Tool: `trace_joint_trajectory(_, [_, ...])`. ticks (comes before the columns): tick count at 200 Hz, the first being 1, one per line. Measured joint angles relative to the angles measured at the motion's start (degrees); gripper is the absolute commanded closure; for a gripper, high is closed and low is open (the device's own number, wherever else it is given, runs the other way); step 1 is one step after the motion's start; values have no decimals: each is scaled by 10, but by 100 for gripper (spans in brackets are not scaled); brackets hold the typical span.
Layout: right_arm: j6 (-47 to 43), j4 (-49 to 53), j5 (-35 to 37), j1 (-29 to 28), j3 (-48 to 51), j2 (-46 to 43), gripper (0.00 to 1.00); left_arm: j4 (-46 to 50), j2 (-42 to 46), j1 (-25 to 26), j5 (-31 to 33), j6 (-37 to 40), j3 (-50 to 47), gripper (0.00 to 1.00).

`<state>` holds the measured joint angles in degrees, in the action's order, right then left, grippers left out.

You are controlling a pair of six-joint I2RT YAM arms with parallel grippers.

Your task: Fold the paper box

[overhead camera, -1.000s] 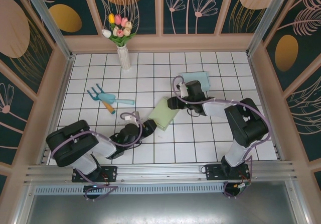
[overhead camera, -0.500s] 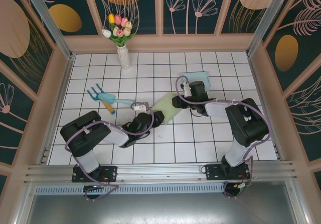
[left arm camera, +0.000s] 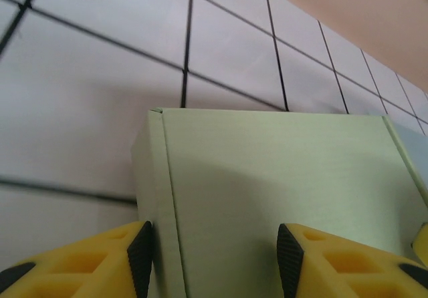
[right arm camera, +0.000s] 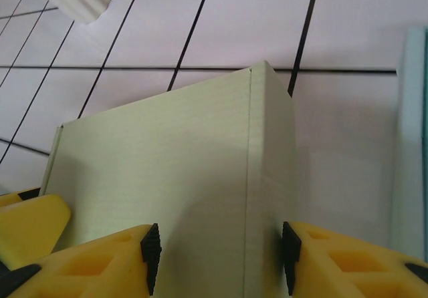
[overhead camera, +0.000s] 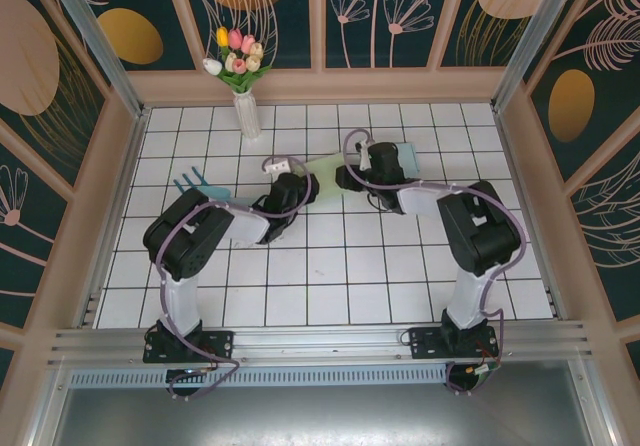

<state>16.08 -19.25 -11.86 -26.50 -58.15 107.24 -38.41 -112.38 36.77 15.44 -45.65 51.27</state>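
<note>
Item, near edge: two black arm bases bolted side by side, both arms stretched away over the white square-tiled table (overhead camera: 330, 286) with dark grout lines. Item, mid-table, a little left of centre: left gripper (overhead camera: 303, 186), with yellow fingers (left arm camera: 67, 268) and black pads (left arm camera: 140, 254). Its jaws stand about halfway apart and are closed on the pale-green paper box (overhead camera: 326, 172); the left pad lies against the box's left side flap and the right pad sits on its broad panel. Item, just right of the box: right gripper (overhead camera: 348, 178), of the same yellow-and-black build. Its jaws are likewise about half apart and grip the box from the opposite end, the right pad at the creased right edge and the left pad on the panel face. The two grippers face each other with the box held between them, in the far half of the table near its middle. The box is smooth card with fold lines along both side edges; whether its underside touches the tiles cannot be told. Item, left of the box: teal garden hand fork (overhead camera: 190, 180), lying on the tiles and partly covered by the left arm. Item, just right of and beyond the right gripper: light-blue flat rectangular card (overhead camera: 402, 154), lying flat. Item, far left, near the back wall: white vase (overhead camera: 247, 116), upright, holding tulips (overhead camera: 235, 56) in yellow, pink and white.
</note>
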Motion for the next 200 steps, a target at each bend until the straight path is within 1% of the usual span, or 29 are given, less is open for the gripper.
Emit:
trace_joint_trajectory(26, [10, 0, 5, -3, -43, 44, 46, 17, -16, -23, 1, 27, 35, 46])
trace_joint_trajectory(49, [15, 1, 10, -7, -55, 67, 44, 31, -23, -36, 0, 54, 59, 46])
trace_joint_trajectory(83, [25, 1, 24, -21, -55, 69, 40, 40, -24, -49, -8, 77, 64, 44])
trace_joint_trajectory(125, [32, 2, 38, -35, -53, 67, 33, 59, -24, -60, -2, 82, 64, 36])
trace_joint_trajectory(134, [34, 2, 44, -36, -51, 66, 32, 63, -24, -61, 3, 83, 64, 32])
trace_joint_trajectory(147, [36, 8, 54, -36, -47, 60, 31, 69, -23, -61, 14, 90, 64, 11])
trace_joint_trajectory(149, [37, 11, 56, -36, -47, 58, 31, 71, -23, -61, 16, 95, 64, 4])
trace_joint_trajectory(150, [37, 11, 57, -36, -47, 58, 31, 72, -22, -61, 16, 94, 64, 3])
trace_joint_trajectory(154, [38, 15, 60, -36, -44, 54, 31, 75, -21, -61, 20, 96, 64, 2])
trace_joint_trajectory(178, [40, 30, 80, -38, -21, 15, 29, 96, 10, -61, 42, 106, 57, 1])
trace_joint_trajectory(184, [40, 34, 87, -39, -13, 0, 27, 96, 26, -61, 47, 108, 49, 1])
trace_joint_trajectory(188, [40, 37, 91, -40, -7, -12, 24, 96, 41, -61, 52, 110, 41, 1])
trace_joint_trajectory(192, [40, 38, 96, -42, -1, -23, 17, 95, 54, -61, 55, 112, 33, 2])
trace_joint_trajectory(193, [40, 39, 96, -42, 1, -27, 10, 95, 60, -61, 57, 112, 29, 2])
trace_joint_trajectory(194, [41, 39, 98, -43, 2, -30, 6, 95, 63, -61, 58, 112, 27, 2])
trace_joint_trajectory(195, [43, 41, 101, -43, 4, -34, 3, 95, 70, -61, 59, 112, 23, 2])
trace_joint_trajectory(200, [42, 44, 106, -47, 12, -50, 1, 95, 90, -61, 64, 115, 10, 1])
